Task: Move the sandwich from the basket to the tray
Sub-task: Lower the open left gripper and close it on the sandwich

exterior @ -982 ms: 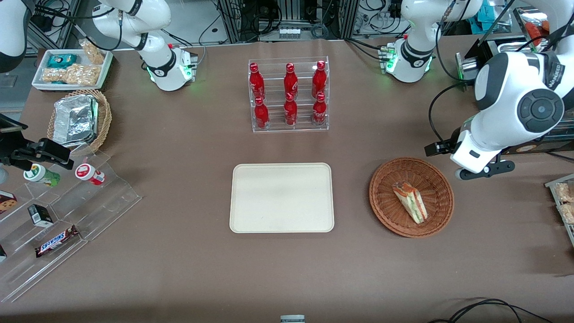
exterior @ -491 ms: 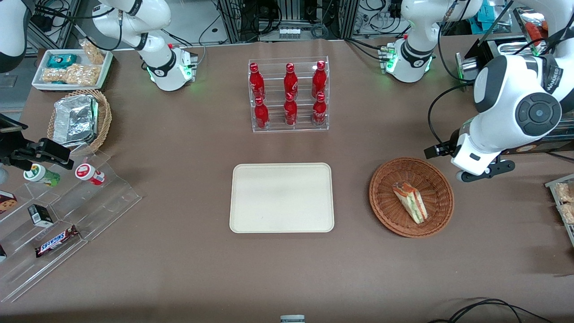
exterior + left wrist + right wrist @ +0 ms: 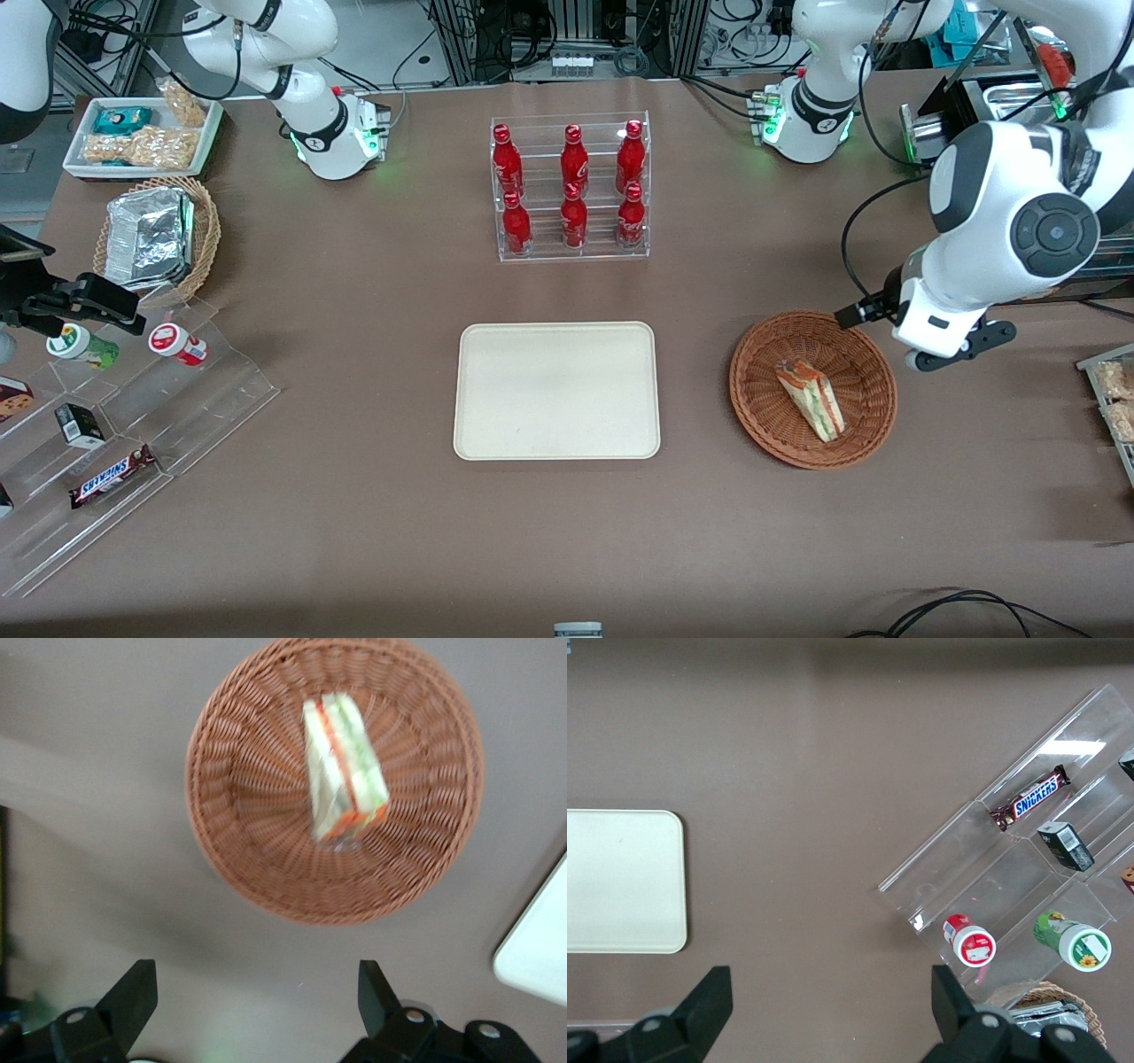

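Observation:
The sandwich (image 3: 811, 399) is a triangular wedge lying in the round reddish-brown wicker basket (image 3: 762, 425). The cream-beige tray (image 3: 556, 390) lies beside the basket, toward the parked arm's end of the table, with nothing on it. My left gripper (image 3: 930, 350) hangs above the table just outside the basket's rim, toward the working arm's end. In the left wrist view the gripper (image 3: 257, 979) is open with nothing between its fingers, and it is apart from the basket (image 3: 248, 859) and the sandwich (image 3: 344, 766). A corner of the tray (image 3: 540, 943) shows there too.
A clear rack of red bottles (image 3: 571, 190) stands farther from the camera than the tray. A clear stepped shelf with snacks (image 3: 133, 425), a tan basket with a foil container (image 3: 159, 235) and a white snack tray (image 3: 142, 133) lie toward the parked arm's end.
My left arm has moved a little toward the basket and lower, bringing the gripper closer to the basket's rim. The sandwich, basket and tray have not moved.

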Controlling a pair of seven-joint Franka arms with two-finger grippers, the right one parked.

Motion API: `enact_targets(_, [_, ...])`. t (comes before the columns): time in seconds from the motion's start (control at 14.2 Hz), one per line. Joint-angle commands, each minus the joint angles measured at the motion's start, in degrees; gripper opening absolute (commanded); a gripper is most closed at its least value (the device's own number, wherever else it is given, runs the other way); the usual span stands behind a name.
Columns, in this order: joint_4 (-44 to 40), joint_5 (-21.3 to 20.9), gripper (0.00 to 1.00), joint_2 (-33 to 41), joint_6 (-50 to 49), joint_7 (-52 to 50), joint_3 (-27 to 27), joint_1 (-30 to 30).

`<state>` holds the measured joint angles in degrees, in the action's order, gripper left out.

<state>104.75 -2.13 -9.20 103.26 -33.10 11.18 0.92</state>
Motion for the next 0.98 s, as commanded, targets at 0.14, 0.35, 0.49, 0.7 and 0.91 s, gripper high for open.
enact_targets(0.14, [-1.0, -0.8, 1.00, -10.6, 15.3, -12.1, 4.7, -0.1])
enact_targets(0.35, [-0.9, -1.1, 1.00, -15.2, 21.4, -13.7, 4.8, 0.3])
enact_targets(0.49, [-0.3, -5.2, 1.00, -15.2, 20.0, -14.0, 4.6, 0.5])
enact_targets(0.7, [-0.4, -9.1, 1.00, -15.4, 16.6, -14.3, 4.6, 1.8])
enact_targets(0.91, [-0.6, -9.2, 1.00, -15.7, 16.5, -14.4, 4.7, 2.5])
